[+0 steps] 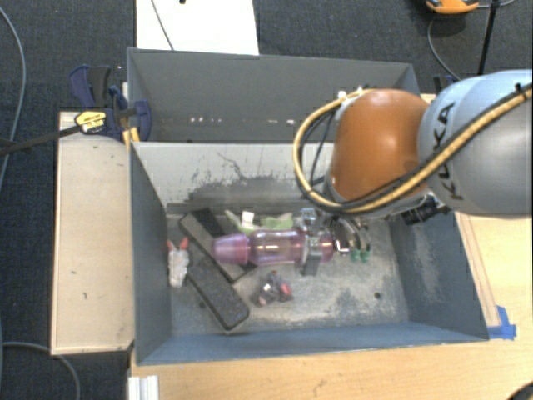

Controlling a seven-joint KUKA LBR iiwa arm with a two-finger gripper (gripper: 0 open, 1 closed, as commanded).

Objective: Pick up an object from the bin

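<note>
Dark carpet is lying behind the grey metal bin (275,98); the arm (483,148) is reaching in from the right under its orange cover (379,144).

Step in hand, as I am judging it: securing the translucent purple bottle (265,247). Doing it well is meaning closing across the round body rather than the very tip, since a smooth bottle on its side is likely to be rolling or slipping out; then lifting straight up, clear of its neighbours.

Near the front wall a long black block (218,297) is lying aslant; just beside it, a small dark-and-red scrap (273,290); a white-and-red piece (177,265) is sitting further left. At mid-floor the bottle is lying on its side, darker end pointing left toward a second black block (202,227). The gripper (319,247) is sitting low at the bottle's right end, touching or just beside it; whether it is spread or pinching, I cannot tell. Behind the bottle a pale green thing (271,221) is lying close.
</note>
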